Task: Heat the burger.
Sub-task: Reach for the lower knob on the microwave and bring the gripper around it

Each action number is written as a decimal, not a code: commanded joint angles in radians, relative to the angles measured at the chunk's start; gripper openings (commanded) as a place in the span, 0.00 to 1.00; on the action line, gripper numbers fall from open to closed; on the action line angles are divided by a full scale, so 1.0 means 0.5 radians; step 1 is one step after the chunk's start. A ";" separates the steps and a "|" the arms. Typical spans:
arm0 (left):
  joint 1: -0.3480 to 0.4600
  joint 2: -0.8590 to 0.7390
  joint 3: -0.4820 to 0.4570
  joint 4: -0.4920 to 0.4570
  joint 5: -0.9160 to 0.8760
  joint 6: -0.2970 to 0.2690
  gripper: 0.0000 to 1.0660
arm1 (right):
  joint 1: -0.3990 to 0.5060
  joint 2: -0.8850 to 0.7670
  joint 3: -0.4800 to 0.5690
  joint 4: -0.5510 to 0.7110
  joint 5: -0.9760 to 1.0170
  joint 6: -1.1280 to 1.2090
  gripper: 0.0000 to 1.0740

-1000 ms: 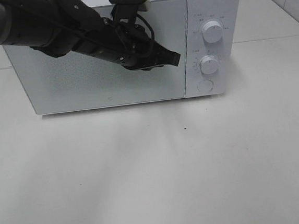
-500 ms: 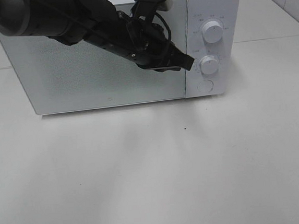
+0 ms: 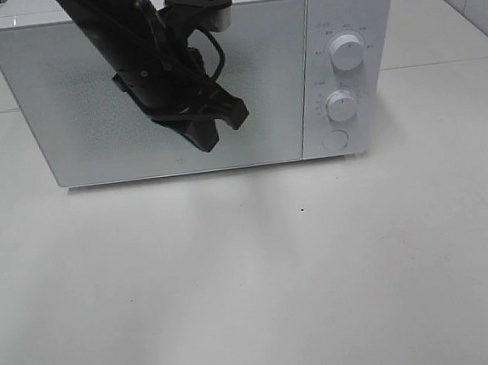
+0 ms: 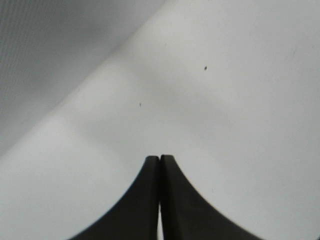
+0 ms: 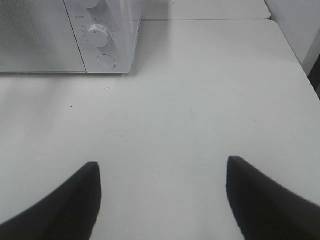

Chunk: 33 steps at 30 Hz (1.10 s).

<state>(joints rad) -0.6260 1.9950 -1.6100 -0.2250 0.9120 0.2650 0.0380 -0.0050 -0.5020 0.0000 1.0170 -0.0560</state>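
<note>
The burger is out of view in every frame. A white microwave (image 3: 92,102) stands at the back of the table with its door closed. My left gripper (image 3: 206,140) hangs in front of the door's middle, pointing down and shut, its fingers pressed together with nothing between them (image 4: 159,157). It is apart from the control panel. My right gripper (image 5: 162,162) stands open and empty over the bare table, to the front right of the microwave (image 5: 50,40).
The control panel on the microwave's right side has an upper knob (image 3: 347,52), a lower knob (image 3: 341,104) and a round button (image 3: 334,139). The white table (image 3: 320,270) stretches in front. The table's right edge (image 5: 292,47) shows in the right wrist view.
My left arm has swung away from the lower knob, back left across the door, and its shut gripper now points downward. The right gripper has not moved.
</note>
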 commanded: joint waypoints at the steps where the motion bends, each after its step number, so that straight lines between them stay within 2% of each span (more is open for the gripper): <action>1: 0.002 -0.066 -0.010 0.102 0.244 -0.194 0.00 | -0.006 -0.048 0.004 0.000 -0.034 -0.004 0.62; 3: 0.028 -0.114 -0.010 0.210 0.548 -0.440 0.00 | -0.006 -0.048 0.004 0.000 -0.034 -0.002 0.62; 6: 0.042 -0.126 -0.010 0.242 0.598 -0.494 0.00 | -0.006 -0.048 0.004 0.000 -0.034 -0.002 0.62; 8: 0.124 -0.180 -0.004 0.302 0.742 -0.594 0.00 | -0.006 -0.048 0.004 0.000 -0.034 -0.002 0.62; 11: 0.150 -0.198 0.010 0.304 0.742 -0.610 0.00 | -0.006 -0.048 0.004 0.000 -0.034 -0.002 0.62; 13: 0.278 -0.350 0.102 0.314 0.740 -0.638 0.00 | -0.006 -0.048 0.004 0.000 -0.034 -0.002 0.62; 16: 0.306 -0.396 0.128 0.322 0.740 -0.638 0.00 | -0.006 -0.048 0.004 0.000 -0.034 -0.002 0.62; 17: 0.388 -0.490 0.198 0.340 0.740 -0.642 0.00 | -0.006 -0.048 0.004 0.000 -0.034 -0.002 0.62; 19: 0.424 -0.528 0.232 0.340 0.740 -0.652 0.00 | -0.006 -0.048 0.004 0.000 -0.034 -0.002 0.62; 21: 0.592 -0.716 0.370 0.340 0.740 -0.724 0.00 | -0.006 -0.048 0.004 0.000 -0.034 -0.002 0.62; 23: 0.620 -0.764 0.398 0.340 0.740 -0.724 0.00 | -0.006 -0.048 0.004 0.000 -0.034 -0.002 0.62; 24: 0.666 -0.852 0.470 0.352 0.740 -0.722 0.00 | -0.006 -0.048 0.004 0.000 -0.034 -0.002 0.62; 27: 0.690 -0.902 0.506 0.368 0.740 -0.722 0.00 | -0.006 -0.048 0.004 0.000 -0.034 -0.002 0.62; 30: 0.726 -1.050 0.614 0.424 0.740 -0.744 0.00 | -0.006 -0.048 0.004 0.000 -0.036 0.006 0.62; 32: 0.736 -1.268 0.776 0.512 0.738 -0.766 0.00 | -0.006 -0.048 0.004 0.000 -0.036 0.006 0.62; 33: 0.736 -1.268 0.776 0.512 0.738 -0.766 0.00 | -0.006 -0.048 0.004 0.000 -0.036 0.006 0.62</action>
<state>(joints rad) -0.2600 1.4000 -1.2500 0.0150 1.2150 -0.1060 0.0380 -0.0050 -0.5020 0.0000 1.0170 -0.0560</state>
